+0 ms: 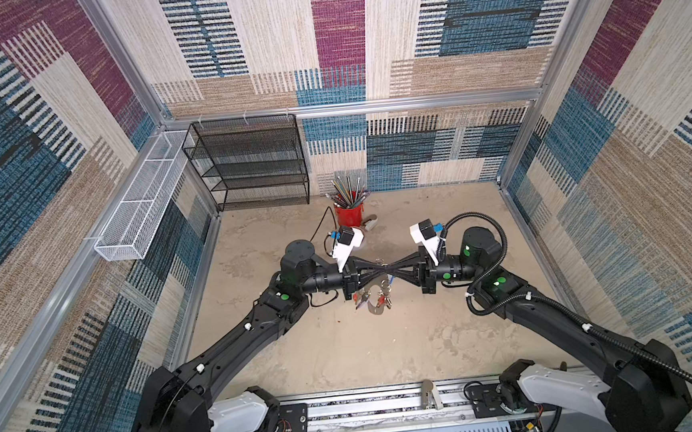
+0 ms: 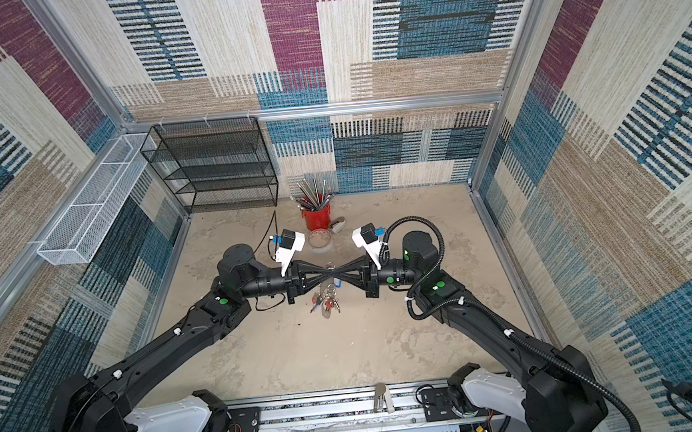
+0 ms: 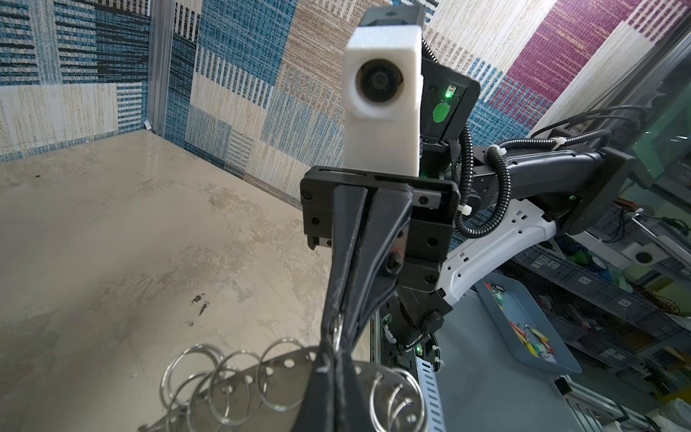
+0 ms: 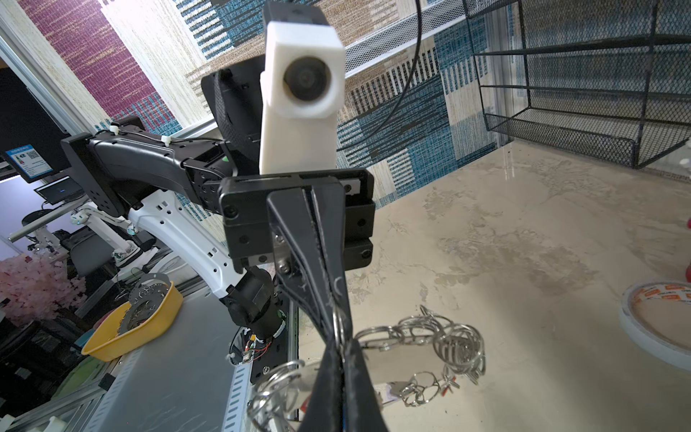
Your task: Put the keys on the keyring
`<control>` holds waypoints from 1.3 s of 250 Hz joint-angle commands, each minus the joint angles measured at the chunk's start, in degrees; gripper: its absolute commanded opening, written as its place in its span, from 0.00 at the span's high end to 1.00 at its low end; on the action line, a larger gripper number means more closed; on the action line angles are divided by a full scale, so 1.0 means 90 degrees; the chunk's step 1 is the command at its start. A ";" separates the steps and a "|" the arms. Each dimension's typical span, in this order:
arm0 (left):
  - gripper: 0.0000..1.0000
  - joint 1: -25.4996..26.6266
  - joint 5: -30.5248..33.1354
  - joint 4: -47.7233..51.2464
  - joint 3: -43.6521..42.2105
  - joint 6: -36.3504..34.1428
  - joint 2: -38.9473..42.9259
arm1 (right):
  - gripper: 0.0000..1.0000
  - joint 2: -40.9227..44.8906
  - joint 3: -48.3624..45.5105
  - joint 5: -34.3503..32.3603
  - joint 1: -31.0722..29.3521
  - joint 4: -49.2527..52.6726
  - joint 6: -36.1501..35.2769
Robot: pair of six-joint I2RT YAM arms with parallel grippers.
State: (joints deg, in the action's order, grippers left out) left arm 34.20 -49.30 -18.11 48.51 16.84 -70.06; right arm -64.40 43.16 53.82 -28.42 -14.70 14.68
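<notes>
Both sets of jaws clamped tight, tip to tip mid-table: left gripper and right gripper pinch the keyring at its ringed edge, above the table. Red- and blue-tagged keys hang under it. Tape roll and pen cup sit farther back.

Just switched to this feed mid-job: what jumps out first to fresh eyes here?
The black left gripper and right gripper meet tip to tip over the middle of the beige table, both shut on the flat gray crescent-shaped metal keyring. Small silver keys with red and blue tags hang from it. Behind stands a red cup of pencils.
</notes>
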 commanded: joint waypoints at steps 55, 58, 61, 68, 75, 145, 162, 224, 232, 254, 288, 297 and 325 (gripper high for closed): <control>0.88 0.0068 -0.0702 0.1302 0.0548 -0.0785 -0.0029 | 1.00 -0.0012 0.0074 -0.0267 -0.0045 0.0104 -0.0303; 0.87 0.0063 -0.0707 0.1370 0.0569 -0.0816 -0.0034 | 1.00 -0.0015 0.0069 -0.0267 -0.0045 0.0115 -0.0309; 0.87 0.0067 -0.0714 0.1436 0.0599 -0.0854 -0.0036 | 1.00 -0.0013 0.0077 -0.0270 -0.0045 0.0120 -0.0310; 0.87 0.0068 -0.0723 0.1572 0.0658 -0.0921 -0.0050 | 1.00 -0.0003 0.0075 -0.0274 -0.0045 0.0137 -0.0330; 0.88 0.0068 -0.0742 0.1707 0.0706 -0.1011 -0.0065 | 1.00 0.0000 0.0073 -0.0293 -0.0045 0.0147 -0.0339; 0.92 0.0068 -0.0821 0.2781 0.1240 -0.1620 -0.0330 | 1.00 -0.0021 0.0082 -0.0229 -0.0054 0.0228 -0.0415; 0.98 0.0068 -0.0813 0.2794 0.1279 -0.1596 -0.0384 | 1.00 -0.0050 0.0106 -0.0236 -0.0055 0.0282 -0.0453; 1.00 0.0053 -0.0459 0.2131 0.1045 -0.1100 -0.0235 | 0.94 -0.0054 0.0112 -0.0393 -0.0061 0.0436 -0.0473; 1.00 0.0058 -0.0363 0.1963 0.0961 -0.1004 -0.0169 | 0.86 -0.0051 0.0124 -0.0404 -0.0058 0.0485 -0.0486; 1.00 0.0048 -0.0167 0.1531 0.0762 -0.0739 -0.0003 | 0.75 0.0062 0.0088 -0.0432 -0.0053 0.0489 -0.0433; 1.00 0.0038 -0.0072 0.0997 0.0506 -0.0397 0.0190 | 0.73 0.0144 0.0048 -0.0437 -0.0055 0.0532 -0.0420; 1.00 0.0032 -0.0083 0.0860 0.0446 -0.0313 0.0225 | 0.73 0.0129 0.0038 -0.0358 -0.0054 0.0496 -0.0397; 1.00 0.0036 -0.0054 0.0487 0.0288 -0.0088 0.0308 | 0.79 0.0042 0.0058 -0.0258 -0.0050 0.0471 -0.0362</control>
State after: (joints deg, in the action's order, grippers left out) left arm 34.50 -49.12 -4.97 52.31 11.77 -68.27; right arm -63.44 43.59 51.64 -28.91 -9.30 10.87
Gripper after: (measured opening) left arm 0.049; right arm 0.224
